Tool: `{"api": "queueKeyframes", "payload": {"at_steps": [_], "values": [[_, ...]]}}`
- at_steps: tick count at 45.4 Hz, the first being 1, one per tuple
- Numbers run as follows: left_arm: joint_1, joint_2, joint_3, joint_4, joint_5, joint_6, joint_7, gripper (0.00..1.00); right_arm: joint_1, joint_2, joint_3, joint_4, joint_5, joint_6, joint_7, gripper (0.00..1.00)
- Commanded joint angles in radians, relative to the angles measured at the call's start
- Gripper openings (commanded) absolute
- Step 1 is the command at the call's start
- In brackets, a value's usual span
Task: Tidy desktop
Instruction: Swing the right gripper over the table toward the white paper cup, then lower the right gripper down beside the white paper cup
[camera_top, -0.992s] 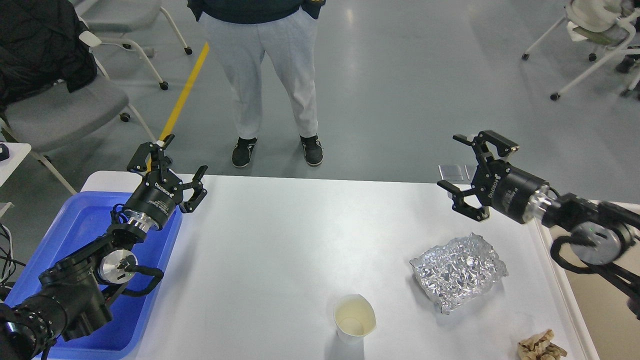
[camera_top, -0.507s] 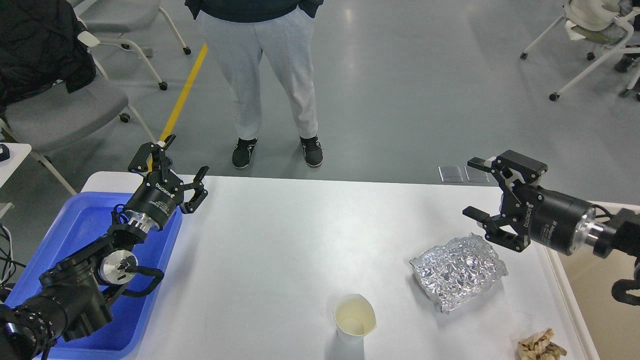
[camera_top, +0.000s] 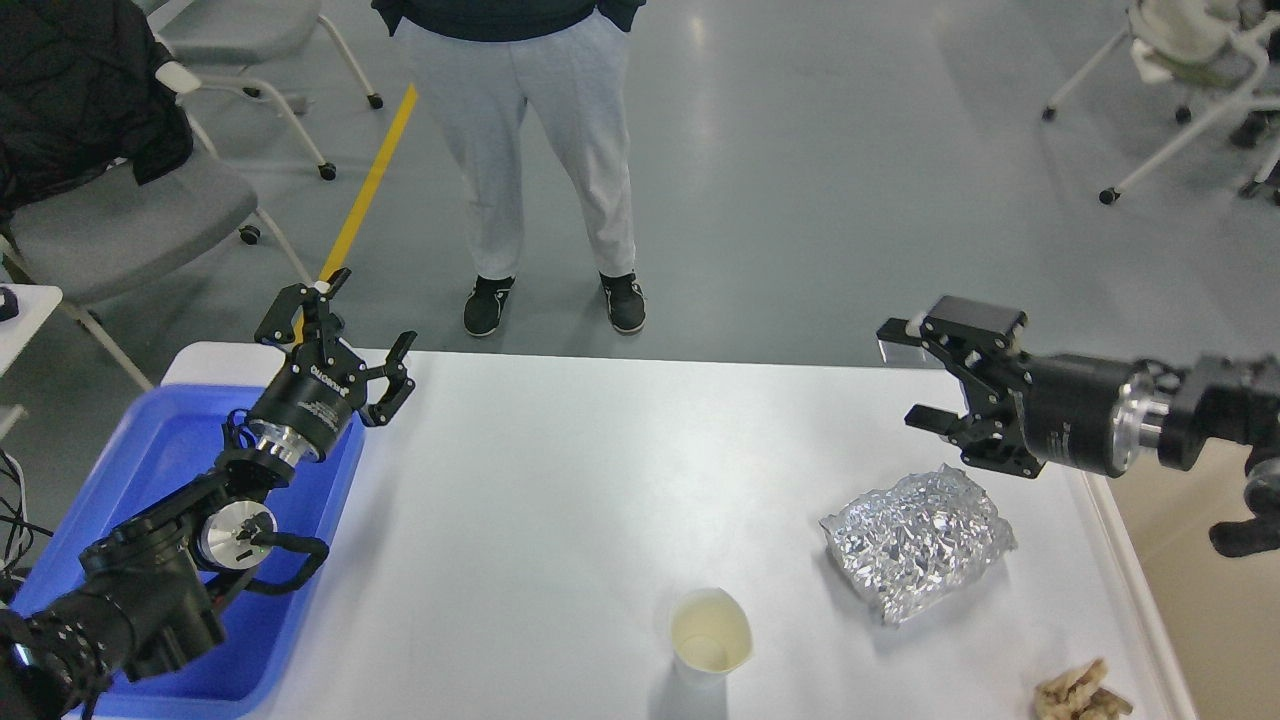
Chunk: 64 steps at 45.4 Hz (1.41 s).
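Note:
The white desktop (camera_top: 560, 500) fills the lower middle of the head view. On it lie a crumpled sheet of silver foil (camera_top: 915, 540) at the right, a paper cup (camera_top: 708, 636) near the front, and a crumpled beige scrap (camera_top: 1078, 692) at the front right corner. My left gripper (camera_top: 340, 325) is open and empty above the desktop's far left corner. My right gripper (camera_top: 912, 372) is open and empty, held in the air above and behind the foil.
A blue plastic tray (camera_top: 170, 470) stands at the desktop's left edge under my left arm. A person (camera_top: 540, 150) stands just past the far edge. Chairs (camera_top: 120, 220) stand at the far left and far right (camera_top: 1190, 90).
My right gripper rose a little and swung right, then came back left and turned above the foil. My left arm has stayed put. The foil, cup and scrap have not moved.

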<state>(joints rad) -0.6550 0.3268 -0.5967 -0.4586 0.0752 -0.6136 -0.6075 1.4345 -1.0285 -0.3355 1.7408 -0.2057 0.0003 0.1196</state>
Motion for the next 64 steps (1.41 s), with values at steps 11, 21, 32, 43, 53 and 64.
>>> {"api": "queueKeyframes", "payload": {"at_steps": [11,21,32,43,53,64], "values": [[0.000,0.000,0.000,0.000,-0.002,0.000,-0.001,1.00,0.737,0.522,-0.625,0.005,0.085,-0.011,0.002,1.00],[0.000,0.000,0.000,0.000,0.000,0.000,0.000,1.00,0.804,0.679,-0.652,0.005,0.100,0.006,0.003,1.00],[0.000,0.000,0.000,0.000,-0.002,0.000,-0.001,1.00,0.825,0.728,-0.701,0.005,0.097,0.009,0.006,1.00],[0.000,0.000,0.000,0.001,-0.002,0.000,-0.001,1.00,0.802,0.899,-0.757,0.005,0.097,-0.028,0.011,1.00],[0.000,0.000,0.000,0.001,-0.002,0.000,-0.001,1.00,0.748,1.028,-0.774,0.005,0.100,-0.100,0.012,1.00],[0.000,0.000,0.000,0.001,-0.002,0.000,-0.001,1.00,0.618,1.028,-0.856,0.005,0.101,-0.233,0.018,1.00]]}}
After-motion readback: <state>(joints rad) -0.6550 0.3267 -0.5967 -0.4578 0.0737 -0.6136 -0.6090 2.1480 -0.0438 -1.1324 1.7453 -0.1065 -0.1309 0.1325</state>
